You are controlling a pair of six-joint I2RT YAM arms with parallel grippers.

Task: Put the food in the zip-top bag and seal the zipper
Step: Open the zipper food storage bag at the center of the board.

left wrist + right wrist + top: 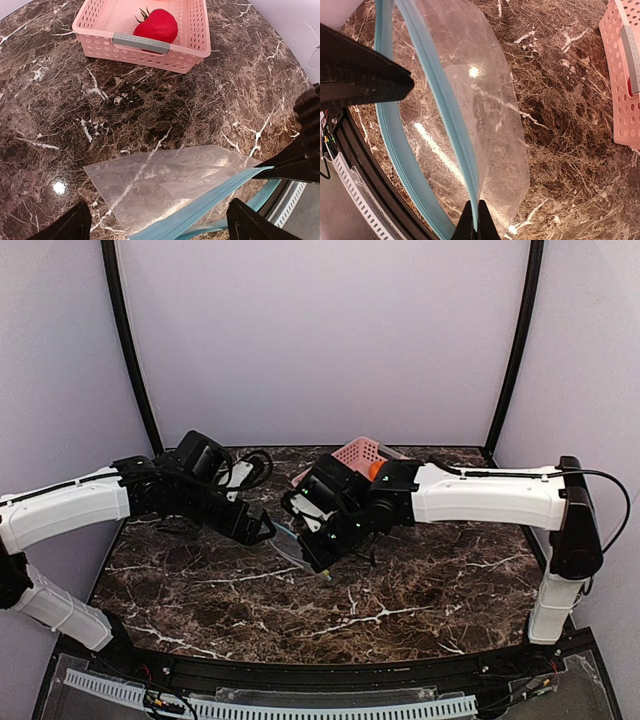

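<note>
Currently clenched on the zipper [447, 110] of the zip-top bag [490, 130]: jaws of the right gripper [475, 220], pinching one teal strip, bag mouth gaping above the worktop [560, 125]. Facing that mouth, left gripper [160, 227] with jaws released wide, grasping nothing. Well apart from the bag, red food [156, 26] and orange food [375, 469], both lying in the pink basket [150, 55].

Pale lilac walls [320, 340] enclose a dark, white-veined marble-patterned table [420, 590]. Black poles [128, 350] rise at its far corners. A glint [59, 187] of light marks the tabletop.
</note>
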